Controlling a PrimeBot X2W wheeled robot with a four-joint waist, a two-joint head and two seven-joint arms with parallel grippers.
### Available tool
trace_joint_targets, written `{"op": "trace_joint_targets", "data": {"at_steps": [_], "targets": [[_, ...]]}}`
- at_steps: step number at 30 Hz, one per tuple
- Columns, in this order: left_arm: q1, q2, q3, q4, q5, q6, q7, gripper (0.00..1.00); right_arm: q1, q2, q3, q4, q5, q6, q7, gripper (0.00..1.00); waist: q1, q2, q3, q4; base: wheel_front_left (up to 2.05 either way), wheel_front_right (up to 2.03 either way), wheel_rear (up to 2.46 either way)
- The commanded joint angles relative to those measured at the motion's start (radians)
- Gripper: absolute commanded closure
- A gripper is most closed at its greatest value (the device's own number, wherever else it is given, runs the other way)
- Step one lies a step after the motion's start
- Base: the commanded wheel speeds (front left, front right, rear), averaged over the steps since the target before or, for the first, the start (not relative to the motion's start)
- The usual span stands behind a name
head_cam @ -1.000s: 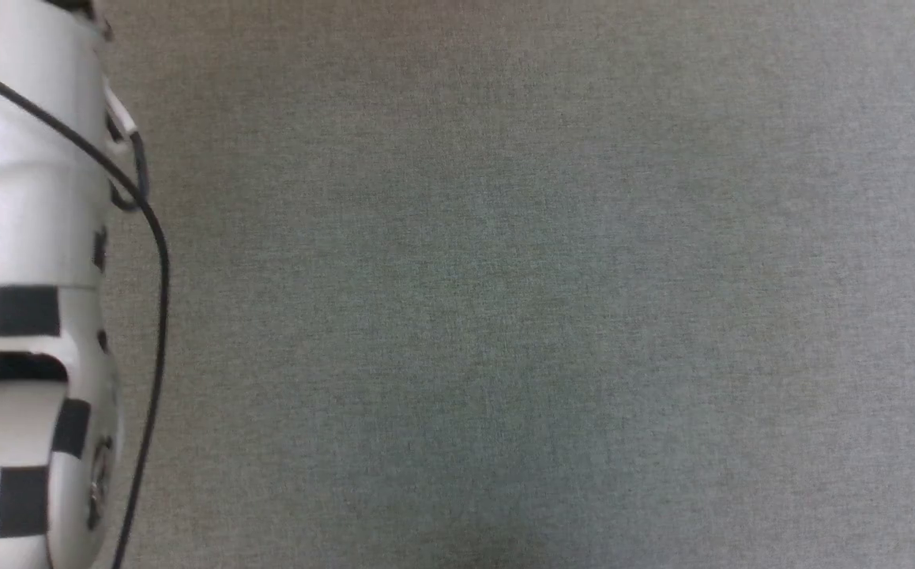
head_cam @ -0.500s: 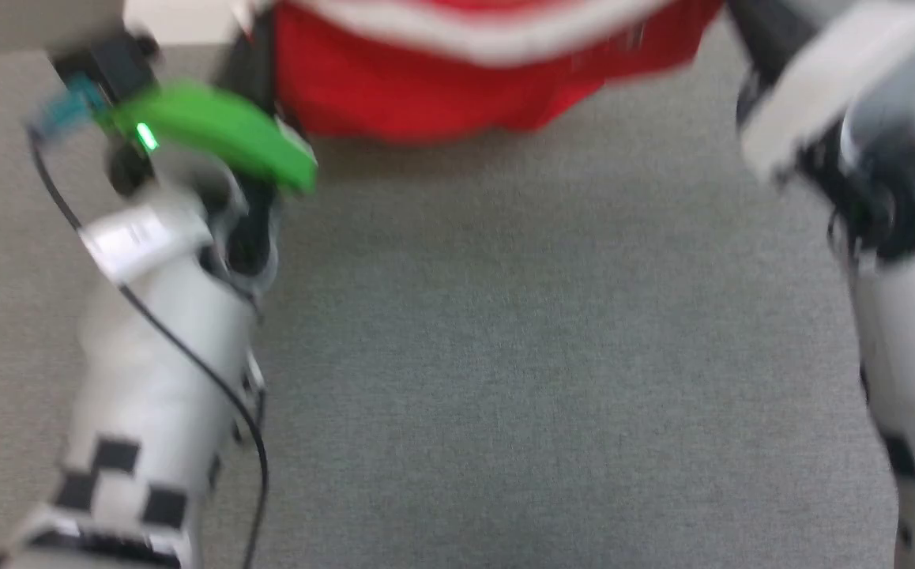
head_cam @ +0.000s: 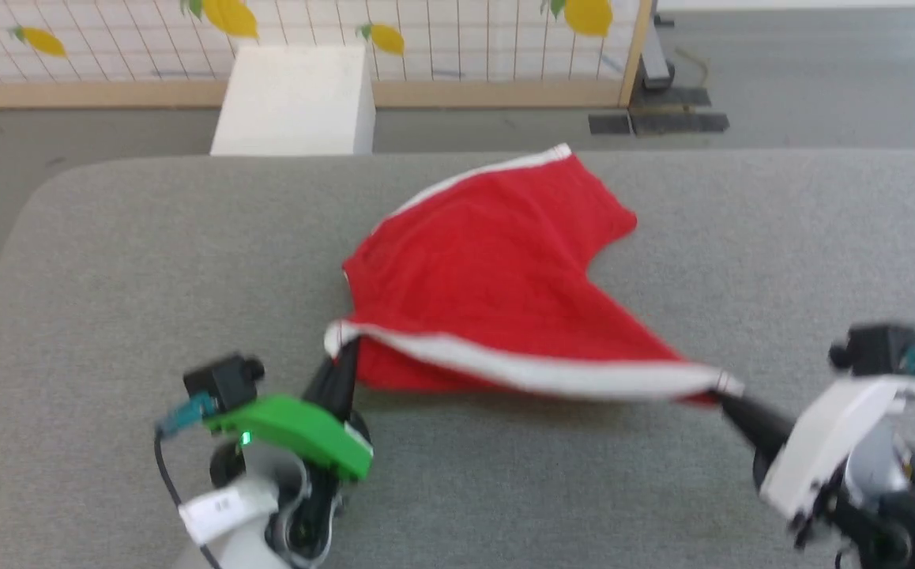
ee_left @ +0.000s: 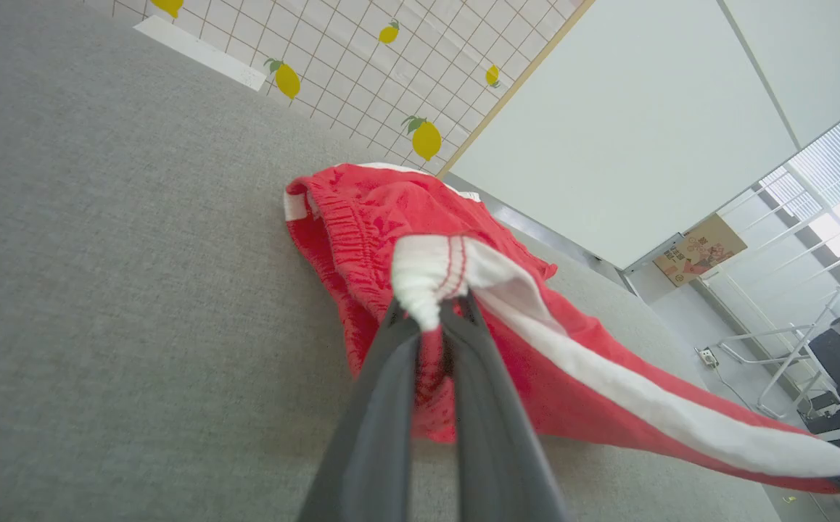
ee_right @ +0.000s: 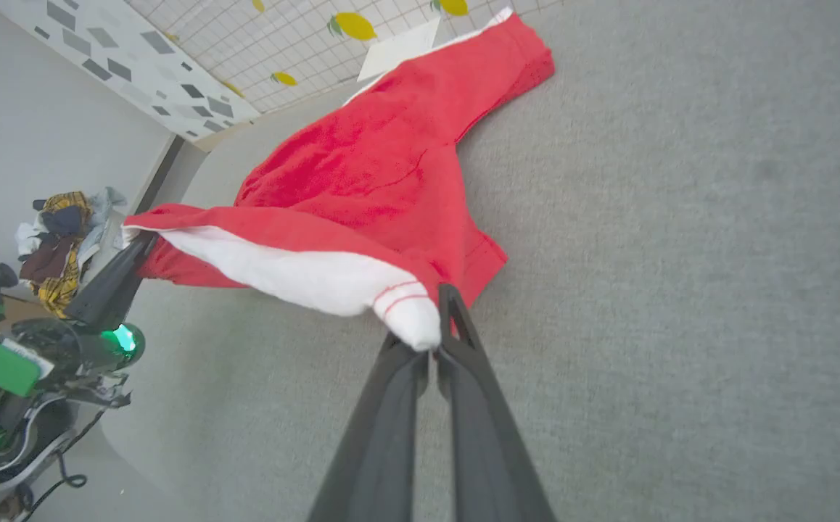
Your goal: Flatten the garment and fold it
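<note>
The red soft-fabric shorts [head_cam: 489, 269] lie on the grey cloth-covered counter [head_cam: 110, 261], ahead of and between the left hand [head_cam: 349, 352] and right hand [head_cam: 724, 395].

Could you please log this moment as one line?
left pincer: shut on white band end | right pincer: shut on other end | band: sagging between them | shorts: rest lies on grey table

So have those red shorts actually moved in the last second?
Yes. The head camera itself swung, so the whole picture shifted; but both hands, shut on the red shorts' band, have also moved lower, bringing it with them.
</note>
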Motion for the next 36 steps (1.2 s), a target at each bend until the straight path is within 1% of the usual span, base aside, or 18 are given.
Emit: {"op": "trace_joint_targets", "data": {"at_steps": [1,4,5,7,12,15,17,21,26,32,33,34,36], "targets": [[0.038,0.005,-0.006,-0.002,-0.010,-0.006,-0.005,1.00,0.041,0.016,-0.004,-0.019,0.015,-0.001,0.025,1.00,0.0001,-0.0001,-0.038,0.015,0.00,0.00,0.00],[0.096,0.008,-0.022,-0.007,-0.011,-0.002,0.004,1.00,0.121,0.031,-0.011,-0.052,0.029,-0.001,0.086,1.00,0.0001,-0.0001,-0.047,0.015,0.00,0.00,0.00],[0.135,0.015,-0.031,-0.014,-0.013,0.005,0.017,1.00,0.170,0.038,-0.015,-0.078,0.036,-0.001,0.134,1.00,0.0001,-0.0001,-0.056,0.013,0.00,0.00,0.00],[0.168,0.026,-0.046,-0.020,-0.008,0.017,0.037,1.00,0.210,0.036,-0.010,-0.107,0.045,-0.001,0.183,1.00,0.0001,-0.0001,-0.063,0.012,0.00,0.00,0.00],[0.238,0.058,-0.070,-0.045,-0.005,0.054,0.099,1.00,0.284,0.031,-0.014,-0.166,0.078,-0.001,0.293,1.00,0.0001,-0.0001,-0.072,0.009,0.00,0.00,0.00],[0.262,0.081,-0.086,-0.077,-0.006,0.067,0.146,1.00,0.318,0.036,-0.030,-0.200,0.097,-0.001,0.363,1.00,0.0001,-0.0001,-0.073,0.015,0.00,0.00,0.00],[0.268,0.087,-0.079,-0.107,-0.022,0.075,0.165,1.00,0.317,0.040,-0.053,-0.225,0.093,-0.001,0.380,1.00,0.0001,-0.0001,-0.069,0.017,0.00,0.00,0.00],[0.250,0.091,-0.052,-0.175,-0.054,0.086,0.185,1.00,0.254,0.046,-0.094,-0.251,0.060,-0.001,0.364,1.00,0.0001,-0.0001,-0.045,0.019,0.00,0.00,0.00],[0.182,0.081,-0.015,-0.234,-0.077,0.095,0.182,1.00,0.107,0.041,-0.119,-0.217,0.015,-0.001,0.304,1.00,0.0001,-0.0001,0.012,0.025,0.00,0.00,0.00],[0.063,0.055,0.022,-0.237,-0.078,0.101,0.148,1.00,-0.098,0.019,-0.117,-0.113,-0.031,-0.001,0.220,1.00,0.0001,-0.0001,0.112,0.042,0.00,0.00,0.00],[0.029,0.045,0.029,-0.223,-0.078,0.099,0.139,1.00,-0.163,0.013,-0.116,-0.072,-0.061,-0.001,0.184,1.00,0.0001,-0.0001,0.140,0.048,0.00,0.00,0.00],[0.011,0.040,0.030,-0.214,-0.077,0.097,0.135,1.00,-0.194,0.001,-0.106,-0.050,-0.090,-0.001,0.166,1.00,0.0001,-0.0001,0.156,0.052,0.00,0.00,0.00],[-0.016,0.033,0.032,-0.197,-0.075,0.096,0.130,1.00,-0.251,-0.001,-0.093,-0.010,-0.119,-0.001,0.134,1.00,0.0001,-0.0001,0.184,0.056,0.00,0.00,0.00]]}}
